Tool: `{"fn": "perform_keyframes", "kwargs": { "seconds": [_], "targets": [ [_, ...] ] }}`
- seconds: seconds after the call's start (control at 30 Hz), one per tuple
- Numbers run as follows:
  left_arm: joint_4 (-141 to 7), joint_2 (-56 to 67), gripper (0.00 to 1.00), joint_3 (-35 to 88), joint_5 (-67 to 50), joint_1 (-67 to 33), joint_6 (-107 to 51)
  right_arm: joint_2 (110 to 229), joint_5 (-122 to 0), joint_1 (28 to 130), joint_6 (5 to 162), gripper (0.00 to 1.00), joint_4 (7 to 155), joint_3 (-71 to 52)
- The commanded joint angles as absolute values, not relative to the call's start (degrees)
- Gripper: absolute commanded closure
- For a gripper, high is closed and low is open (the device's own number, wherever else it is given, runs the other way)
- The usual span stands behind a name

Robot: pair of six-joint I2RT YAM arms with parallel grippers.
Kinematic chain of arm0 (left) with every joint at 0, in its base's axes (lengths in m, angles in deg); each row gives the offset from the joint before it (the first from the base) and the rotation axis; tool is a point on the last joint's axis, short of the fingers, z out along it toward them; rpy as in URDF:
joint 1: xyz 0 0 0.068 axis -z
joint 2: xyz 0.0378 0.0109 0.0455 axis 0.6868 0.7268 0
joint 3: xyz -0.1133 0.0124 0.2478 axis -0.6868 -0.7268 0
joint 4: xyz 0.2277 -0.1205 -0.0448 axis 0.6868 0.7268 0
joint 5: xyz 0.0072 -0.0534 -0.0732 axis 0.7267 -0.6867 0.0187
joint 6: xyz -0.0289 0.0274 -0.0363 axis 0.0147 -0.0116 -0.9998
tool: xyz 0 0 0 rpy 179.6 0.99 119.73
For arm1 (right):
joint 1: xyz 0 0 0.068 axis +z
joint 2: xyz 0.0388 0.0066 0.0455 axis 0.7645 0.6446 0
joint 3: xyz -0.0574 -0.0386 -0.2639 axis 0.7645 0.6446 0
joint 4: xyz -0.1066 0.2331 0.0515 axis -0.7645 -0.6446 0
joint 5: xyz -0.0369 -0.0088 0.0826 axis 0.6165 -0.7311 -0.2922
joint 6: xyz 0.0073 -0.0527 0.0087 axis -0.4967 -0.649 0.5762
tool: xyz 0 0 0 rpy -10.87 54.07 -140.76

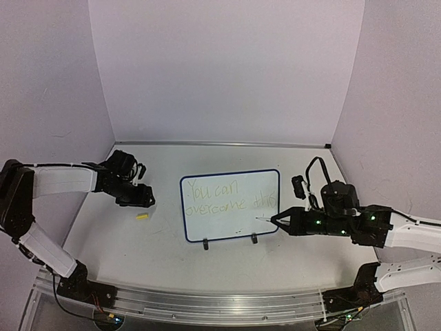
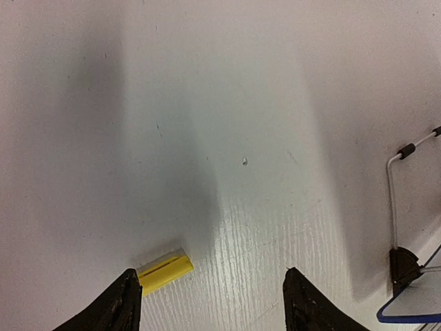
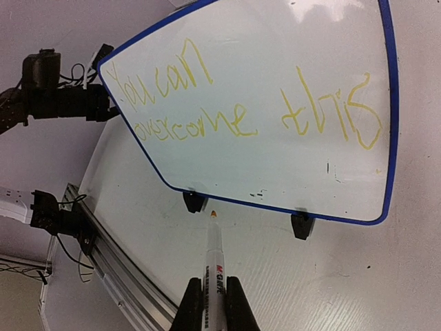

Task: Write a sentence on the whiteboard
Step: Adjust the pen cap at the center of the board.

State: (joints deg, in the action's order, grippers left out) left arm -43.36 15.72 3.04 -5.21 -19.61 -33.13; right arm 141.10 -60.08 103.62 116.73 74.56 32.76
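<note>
The whiteboard (image 1: 227,226) stands on its two black feet in the middle of the table, blue-framed. On it is the sentence (image 1: 231,196) in yellow-green, "You can overcome this", in two lines. The right wrist view shows the whiteboard (image 3: 262,41) and the sentence (image 3: 234,117) close up. My right gripper (image 3: 214,284) is shut on a white marker (image 3: 214,248). Its uncapped tip hangs just off the board's lower edge, near one foot. My left gripper (image 2: 210,272) is open above the table left of the board. A yellow marker cap (image 2: 164,270) lies on the table by its left finger.
A metal rail (image 1: 207,300) runs along the table's near edge, with both arm bases on it. Lilac walls close in the back and both sides. A thin white wire stand (image 2: 393,200) and the board's blue corner (image 2: 413,314) show at the right of the left wrist view.
</note>
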Motion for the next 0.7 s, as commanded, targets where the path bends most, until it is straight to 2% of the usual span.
{"fn": "perform_keyframes", "kwargs": {
  "seconds": [0.0,0.37,0.67],
  "targets": [
    [-45.5,20.7,0.31,6.2,-7.2,-20.2,-31.5,140.6,-59.8,103.4,118.2,1.0,77.4,33.4],
    [-45.6,25.1,0.32,5.9,-8.2,-20.3,-30.5,139.8,-59.2,103.4,119.2,1.0,77.6,34.6],
    [-42.1,23.0,0.34,2.9,-11.1,-20.1,-31.6,139.9,-59.4,103.5,119.9,1.0,77.8,34.9]
  ]
}}
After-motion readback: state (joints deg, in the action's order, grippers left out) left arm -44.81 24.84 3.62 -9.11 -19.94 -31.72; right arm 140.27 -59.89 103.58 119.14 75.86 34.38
